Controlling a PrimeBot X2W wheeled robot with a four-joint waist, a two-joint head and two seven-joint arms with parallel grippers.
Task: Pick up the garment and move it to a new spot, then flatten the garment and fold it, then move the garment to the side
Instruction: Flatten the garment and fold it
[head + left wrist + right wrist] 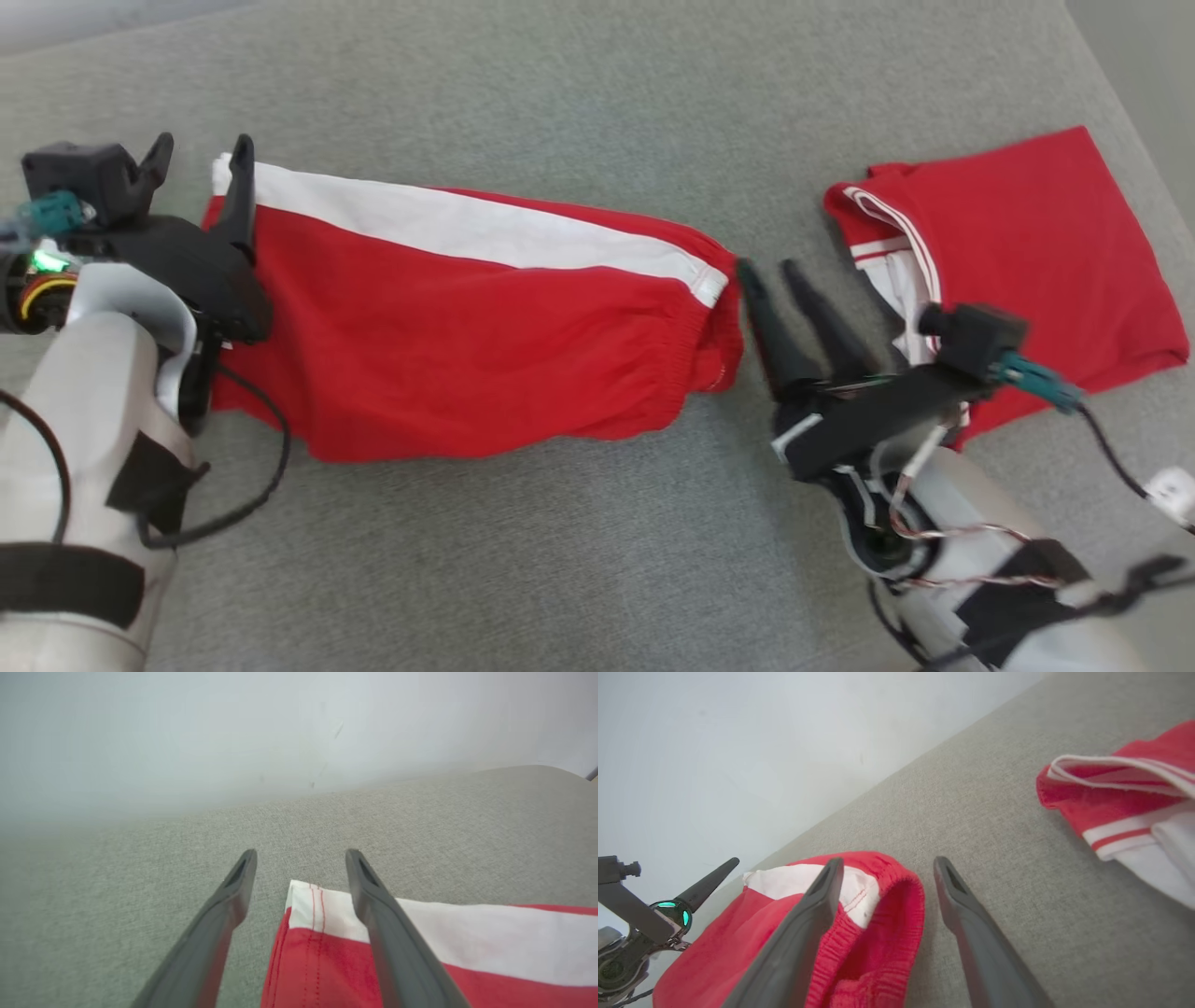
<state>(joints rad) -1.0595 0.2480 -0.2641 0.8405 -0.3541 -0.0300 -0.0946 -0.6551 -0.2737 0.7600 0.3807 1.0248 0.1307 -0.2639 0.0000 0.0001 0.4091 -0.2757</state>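
The garment (467, 327) is a pair of red shorts with a white side stripe, lying spread left to right on the grey upholstered surface (560, 112). My left gripper (205, 142) is open at its left end. In the left wrist view the left gripper (301, 854) straddles the hem corner of the garment (317, 952), with one finger over the white stripe. My right gripper (768, 268) is open just right of the elastic waistband. In the right wrist view the right gripper (888, 859) holds nothing, and the waistband of the garment (882, 924) lies between and below its fingers.
A second red garment with white trim (1027, 233) lies folded at the right, close behind my right wrist, and it appears again (1125, 788) in the right wrist view. The grey surface ends at a pale wall (280, 742) beyond. Cables hang from both wrists.
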